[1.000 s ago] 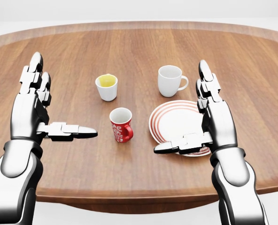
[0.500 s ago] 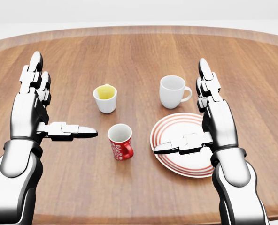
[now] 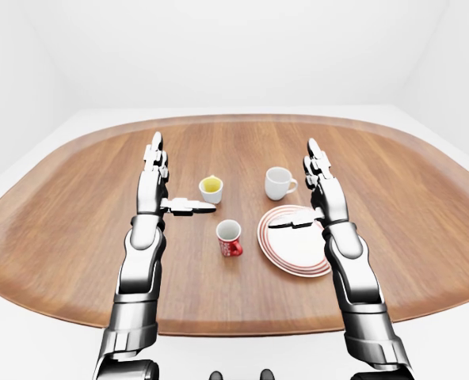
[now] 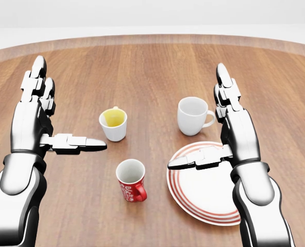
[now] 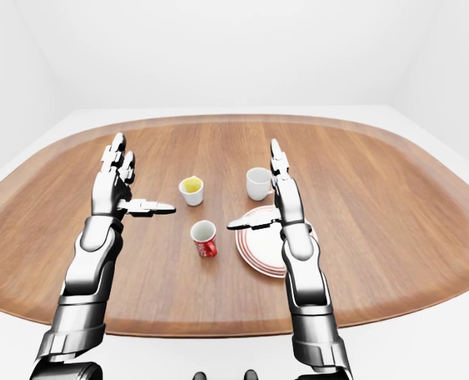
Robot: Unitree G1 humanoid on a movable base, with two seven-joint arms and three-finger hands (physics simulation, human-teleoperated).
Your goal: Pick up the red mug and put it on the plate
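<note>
As base is rolled closer, view shifted; red mug point(image 4: 131, 180) brought within reach, untouched; both robot hands point(image 4: 36, 118) point(image 4: 230, 126) held spread.

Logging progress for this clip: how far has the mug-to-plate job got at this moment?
Nothing is done yet: the red mug stands on the table, left of the plate, which is empty. Nothing is in hand; the left hand and right hand hover open. Grasping, lifting and placing all remain.
</note>
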